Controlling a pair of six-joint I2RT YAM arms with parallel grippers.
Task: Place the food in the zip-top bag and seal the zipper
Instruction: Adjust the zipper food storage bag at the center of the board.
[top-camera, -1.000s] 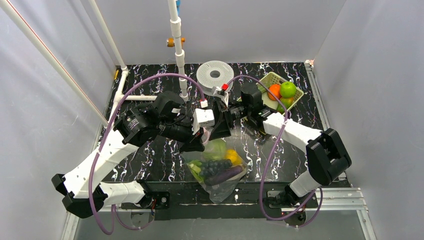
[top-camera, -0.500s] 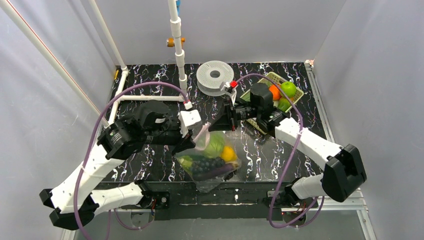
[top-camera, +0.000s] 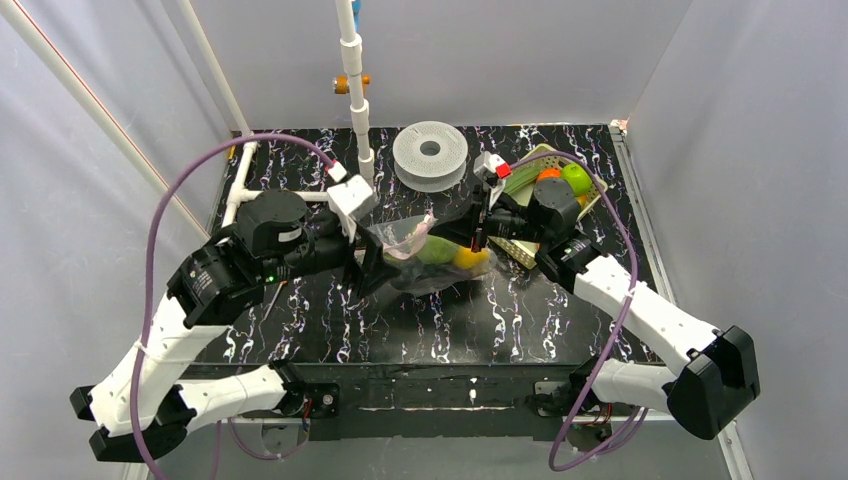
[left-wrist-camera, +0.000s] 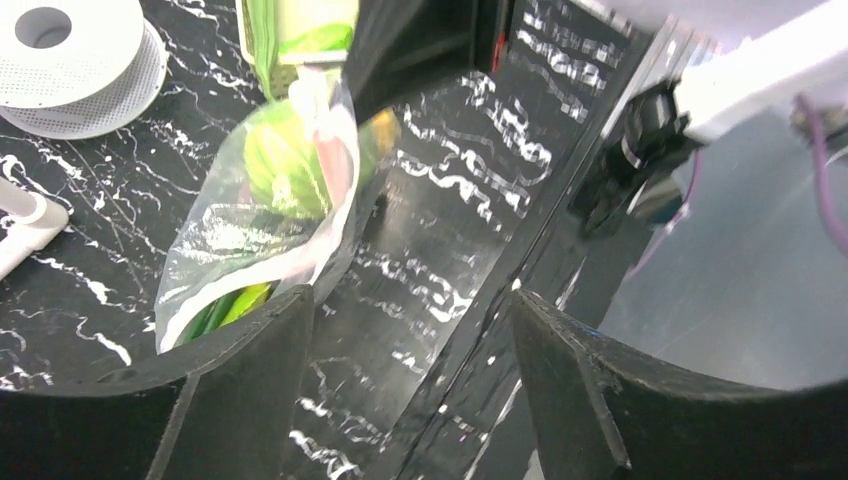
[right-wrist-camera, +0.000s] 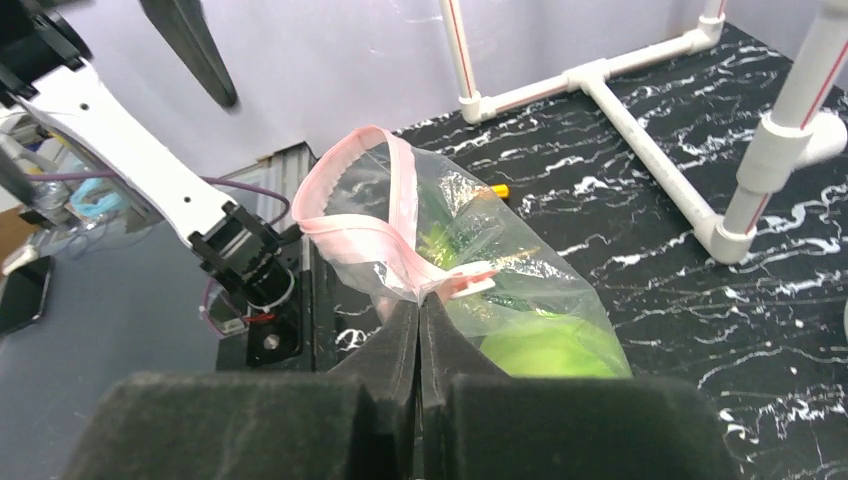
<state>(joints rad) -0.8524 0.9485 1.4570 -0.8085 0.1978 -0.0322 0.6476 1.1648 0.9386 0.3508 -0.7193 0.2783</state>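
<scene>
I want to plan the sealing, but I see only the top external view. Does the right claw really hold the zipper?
Observer: Yes. The right wrist view shows the right claw shut on the pink zipper, where its two sides meet.
Operator: And the left claw?
Observer: Open, in the left wrist view the left claw has only table between its fingers, not the zip-top bag.
Operator: Is the mouth sealed?
Observer: No. The right wrist view shows the zipper parted in an open loop.

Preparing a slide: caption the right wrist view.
Right claw shut on the pink zipper strip of a crinkly clear plastic bag.
</scene>
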